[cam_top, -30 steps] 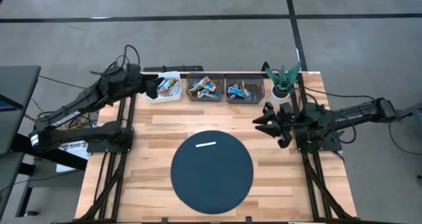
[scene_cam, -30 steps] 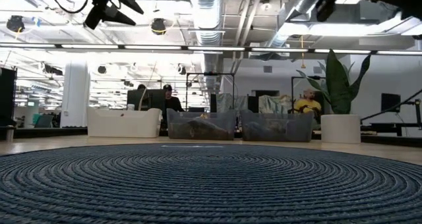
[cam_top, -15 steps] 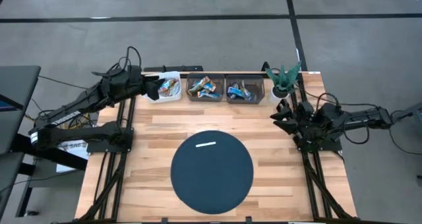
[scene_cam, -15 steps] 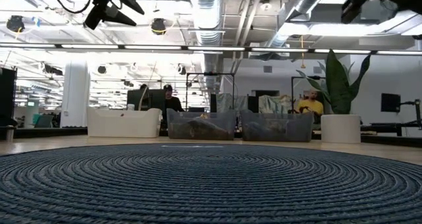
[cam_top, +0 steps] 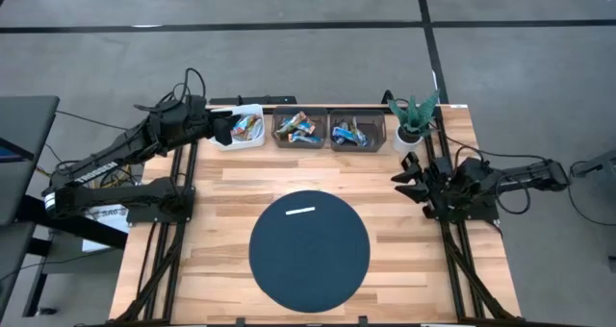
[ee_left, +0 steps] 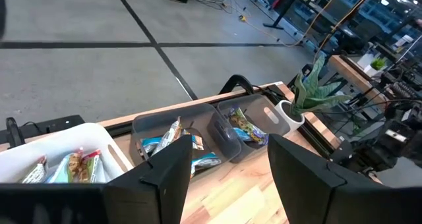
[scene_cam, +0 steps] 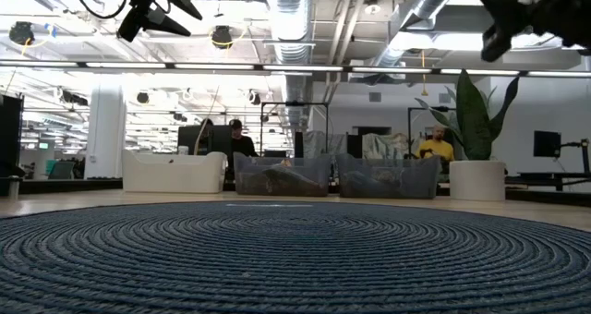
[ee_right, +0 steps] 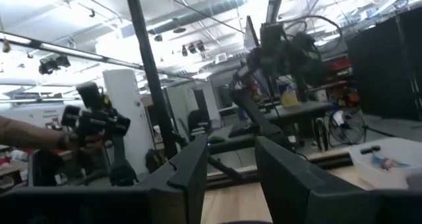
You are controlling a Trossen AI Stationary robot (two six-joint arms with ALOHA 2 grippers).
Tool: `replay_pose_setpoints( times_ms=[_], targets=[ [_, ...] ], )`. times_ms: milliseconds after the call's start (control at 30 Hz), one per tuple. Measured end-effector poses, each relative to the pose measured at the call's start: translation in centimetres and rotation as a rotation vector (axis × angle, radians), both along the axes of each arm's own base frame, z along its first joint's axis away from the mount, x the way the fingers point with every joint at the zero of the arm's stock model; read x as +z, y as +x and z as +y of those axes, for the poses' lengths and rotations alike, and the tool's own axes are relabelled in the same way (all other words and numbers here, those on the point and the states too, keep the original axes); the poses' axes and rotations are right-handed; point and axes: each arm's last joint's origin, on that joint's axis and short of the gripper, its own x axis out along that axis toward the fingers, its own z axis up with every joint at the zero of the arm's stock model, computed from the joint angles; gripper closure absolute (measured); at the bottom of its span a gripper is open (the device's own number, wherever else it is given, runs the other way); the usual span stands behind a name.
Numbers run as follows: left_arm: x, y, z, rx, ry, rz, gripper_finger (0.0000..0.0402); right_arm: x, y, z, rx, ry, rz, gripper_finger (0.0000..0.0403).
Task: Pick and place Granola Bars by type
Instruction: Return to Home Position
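A round dark blue woven mat lies on the near half of the pale wooden table, a thin white strip resting on its far part. A spiky green plant in a white pot stands at the table's far right corner. Beyond the table sits a person in yellow

The Granola Bars lie sorted in three bins along the far edge of the counter. Red-orange wrappers are heaped in the white bin at left. Blue and tan wrappers fill the middle grey bin. Blue and silver wrappers occupy the right grey bin. All lie loose, at mixed angles.
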Motion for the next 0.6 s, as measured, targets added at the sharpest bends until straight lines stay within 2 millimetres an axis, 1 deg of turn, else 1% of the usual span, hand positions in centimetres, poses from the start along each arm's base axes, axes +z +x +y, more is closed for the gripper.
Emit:
replay_pose_setpoints(
  times_ms=[133, 300, 433, 600],
  targets=[
    [0.0, 0.0, 0.0, -0.003, -0.005, -0.003, 0.0210, -1.5, -0.1, 0.0, -0.004, -0.012, -0.005, 0.0282],
    [0.0, 0.1, -0.2, -0.015, -0.017, -0.008, 0.0210, -2.1, -0.1, 0.0, -0.016, -0.056, 0.060, 0.0282],
    [0.0, 0.2, -0.4, -0.031, -0.017, -0.007, 0.0214, -3.2, 0.0, 0.0, -0.023, -0.069, 0.170, 0.0282],
    [0.0, 0.3, -0.7, -0.056, -0.005, 0.002, 0.0223, -4.5, 0.0, -0.3, -0.115, -0.083, 0.310, 0.0282]
  ],
)
